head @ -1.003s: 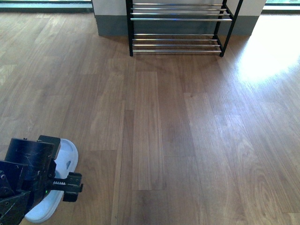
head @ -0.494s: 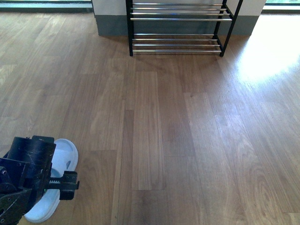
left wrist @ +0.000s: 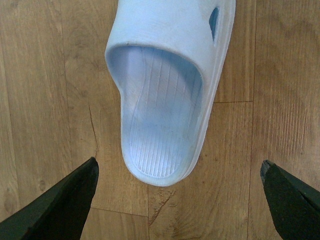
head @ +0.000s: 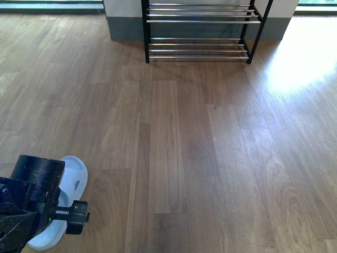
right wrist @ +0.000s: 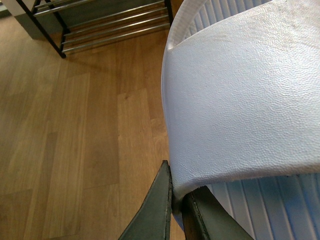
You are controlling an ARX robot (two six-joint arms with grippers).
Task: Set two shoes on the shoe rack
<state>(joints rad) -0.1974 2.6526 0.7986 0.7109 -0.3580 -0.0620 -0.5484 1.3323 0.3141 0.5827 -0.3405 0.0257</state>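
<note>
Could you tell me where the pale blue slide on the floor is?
Front view: the slide lies on the floor at lower left, partly under the left arm; the open left gripper hovers over its heel.

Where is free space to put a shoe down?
The floor between rack and slide is bare; the rack's visible rods hold nothing. Crowded only at near left: the left gripper hovers over the slide.

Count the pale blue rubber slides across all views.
2. One pale blue rubber slide lies on the floor beneath the open left gripper; a second slide is clamped by its strap in the right gripper. Others may be out of view.
</note>
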